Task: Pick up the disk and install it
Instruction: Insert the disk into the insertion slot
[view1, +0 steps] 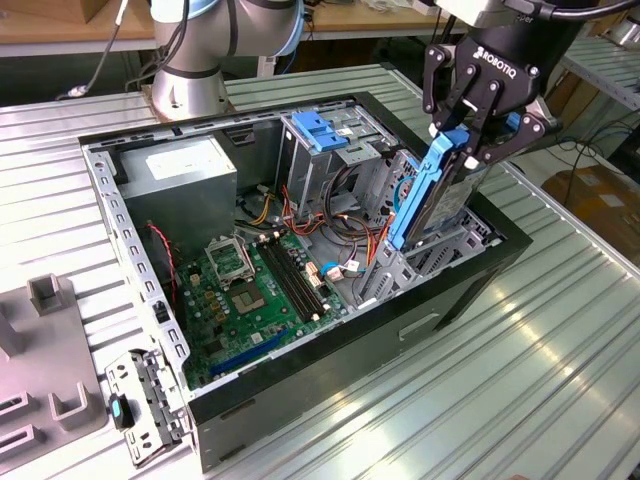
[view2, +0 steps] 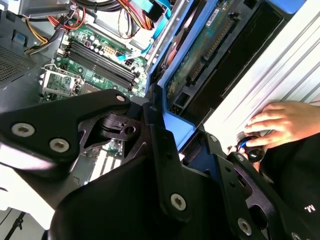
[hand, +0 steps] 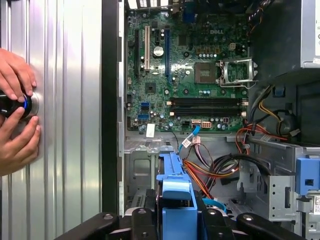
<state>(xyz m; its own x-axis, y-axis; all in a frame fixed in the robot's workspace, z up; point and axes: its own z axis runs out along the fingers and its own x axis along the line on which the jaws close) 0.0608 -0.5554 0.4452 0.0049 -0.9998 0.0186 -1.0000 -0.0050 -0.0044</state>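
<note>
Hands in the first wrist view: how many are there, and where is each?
2. One hand lies on the table against a black knob; the second hand cups that knob from its opposite side. Both are outside the case, partly cut off by the frame edge.

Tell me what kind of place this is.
Probably a robotics lab or workshop: an open computer case sits on a ribbed metal table, the gripper holds the disk tilted into it, and a person's hand rests on a control knob.
</note>
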